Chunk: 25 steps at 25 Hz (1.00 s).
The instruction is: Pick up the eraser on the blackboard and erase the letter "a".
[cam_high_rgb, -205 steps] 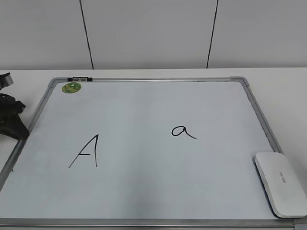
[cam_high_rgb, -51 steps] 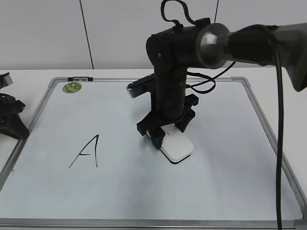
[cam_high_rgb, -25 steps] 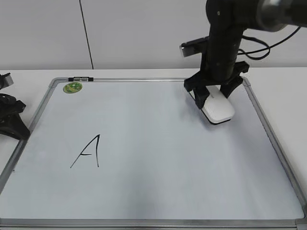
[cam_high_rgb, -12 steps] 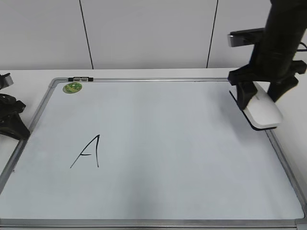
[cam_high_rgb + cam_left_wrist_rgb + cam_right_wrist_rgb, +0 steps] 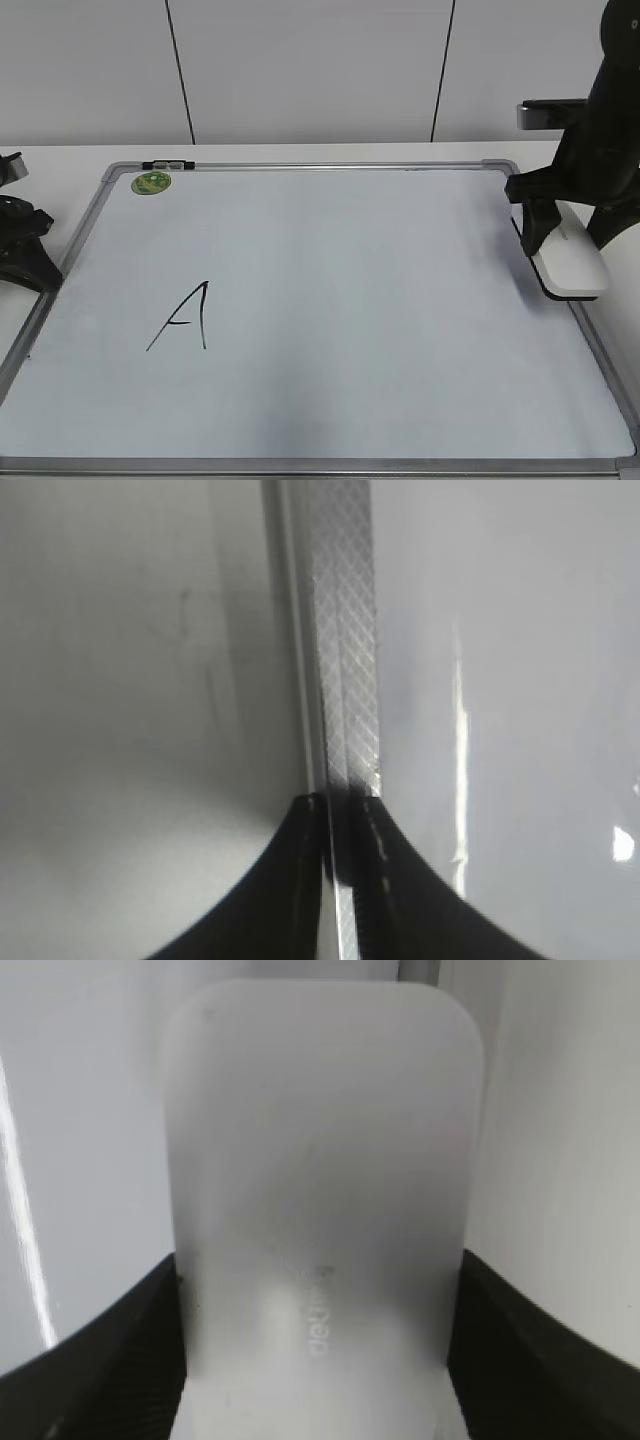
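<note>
The blackboard point(image 5: 330, 300) is a white board with a silver-grey frame lying flat on the table. No small letter "a" shows on it; the spot where it was is blank. My right gripper point(image 5: 575, 232) is shut on the eraser point(image 5: 568, 258), a flat white block with a dark underside, held at the board's right frame. The right wrist view shows the eraser point(image 5: 320, 1190) filling the space between the two black fingers point(image 5: 320, 1360). My left gripper point(image 5: 22, 250) rests off the board's left side; in the left wrist view its fingers point(image 5: 340, 820) are together above the board's frame point(image 5: 345, 630).
A capital "A" point(image 5: 182, 318) in black marker is on the board's left half. A round green sticker point(image 5: 151, 183) sits at the far left corner. White wall panels stand behind the table.
The small "a" has been wiped away. My right gripper has carried the eraser from the board's middle to the right, over the right frame.
</note>
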Available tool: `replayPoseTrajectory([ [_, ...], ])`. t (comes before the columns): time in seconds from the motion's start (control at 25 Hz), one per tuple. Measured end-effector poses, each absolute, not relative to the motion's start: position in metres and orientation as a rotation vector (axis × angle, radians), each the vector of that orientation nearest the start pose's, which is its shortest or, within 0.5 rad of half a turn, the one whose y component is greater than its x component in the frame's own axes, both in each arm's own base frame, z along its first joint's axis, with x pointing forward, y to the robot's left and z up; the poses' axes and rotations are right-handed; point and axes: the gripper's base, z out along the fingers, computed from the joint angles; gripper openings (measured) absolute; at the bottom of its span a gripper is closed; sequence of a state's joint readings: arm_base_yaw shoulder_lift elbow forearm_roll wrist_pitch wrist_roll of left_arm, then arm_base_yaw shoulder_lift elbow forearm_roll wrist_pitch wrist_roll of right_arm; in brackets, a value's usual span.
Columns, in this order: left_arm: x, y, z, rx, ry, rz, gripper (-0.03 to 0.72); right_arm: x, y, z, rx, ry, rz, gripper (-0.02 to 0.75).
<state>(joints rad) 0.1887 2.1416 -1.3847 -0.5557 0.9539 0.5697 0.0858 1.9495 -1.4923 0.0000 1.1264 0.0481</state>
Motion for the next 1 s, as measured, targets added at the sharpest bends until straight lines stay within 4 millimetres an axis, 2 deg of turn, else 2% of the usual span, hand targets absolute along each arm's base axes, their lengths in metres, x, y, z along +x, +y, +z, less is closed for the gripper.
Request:
replayPoseTrajectory([
  [0.36, 0.398, 0.036, 0.119, 0.062, 2.956, -0.646, 0.045, 0.401, 0.034, 0.175, 0.012, 3.074, -0.006, 0.529],
  [0.72, 0.398, 0.036, 0.119, 0.062, 2.956, -0.646, 0.045, 0.405, 0.032, 0.158, 0.022, 3.091, -0.040, 0.529],
  [1.0, 0.398, 0.036, 0.119, 0.062, 2.956, -0.646, 0.045, 0.406, 0.032, 0.158, 0.028, 3.084, -0.036, 0.566],
])
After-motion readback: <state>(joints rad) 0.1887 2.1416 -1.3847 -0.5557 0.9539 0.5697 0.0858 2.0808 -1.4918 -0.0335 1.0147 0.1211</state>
